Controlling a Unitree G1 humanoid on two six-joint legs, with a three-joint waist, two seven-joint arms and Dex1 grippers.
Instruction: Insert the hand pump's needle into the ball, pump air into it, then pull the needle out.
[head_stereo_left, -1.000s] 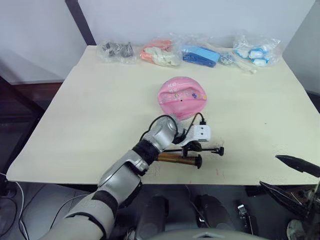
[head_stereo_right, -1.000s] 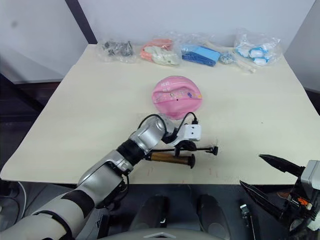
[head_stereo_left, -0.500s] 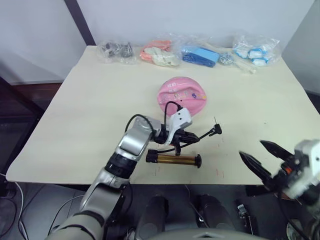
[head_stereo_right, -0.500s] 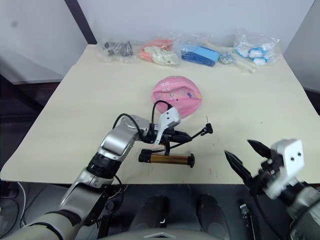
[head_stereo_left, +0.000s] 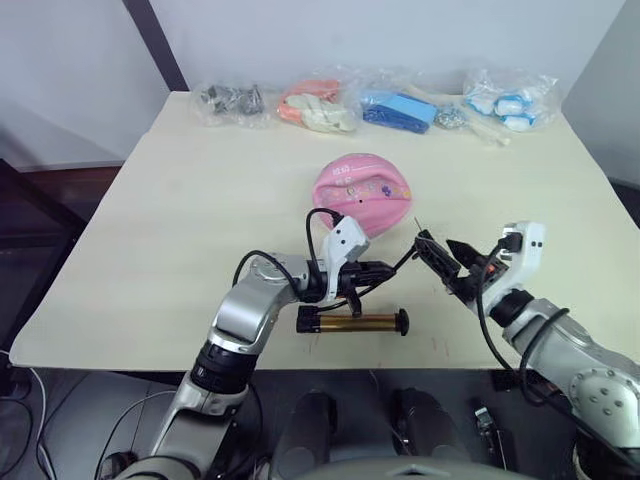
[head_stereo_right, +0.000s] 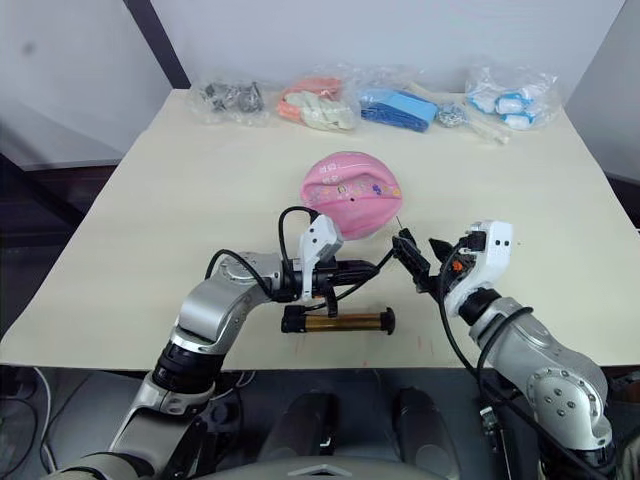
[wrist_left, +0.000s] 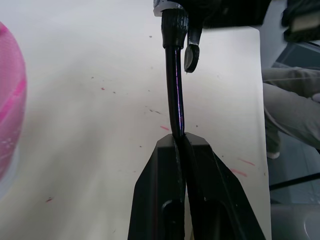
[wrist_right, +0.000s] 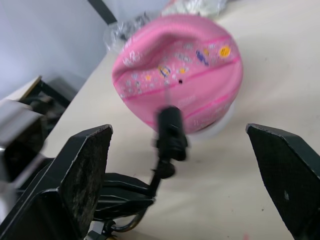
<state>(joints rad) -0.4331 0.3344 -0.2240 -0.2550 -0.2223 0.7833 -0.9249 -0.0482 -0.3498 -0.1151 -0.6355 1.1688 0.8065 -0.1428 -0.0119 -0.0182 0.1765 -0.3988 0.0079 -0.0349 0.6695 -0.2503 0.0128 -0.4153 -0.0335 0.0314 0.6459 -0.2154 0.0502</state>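
We want the open right gripper to close squarely on the needle fitting while our left gripper keeps the hose pinched. The limp ball sits just beyond, and the pump lies near the table edge. Earlier the right arm was well back.

A pale cream rectangular tabletop is seen, marked near its front edge by small red-pink specks. Four clear plastic bags are lined along the far edge: one with dark grey metal parts, one with orange and cream items, one with a blue flat object, one with white-and-blue pieces. A dark diagonal post stands against the light wall.
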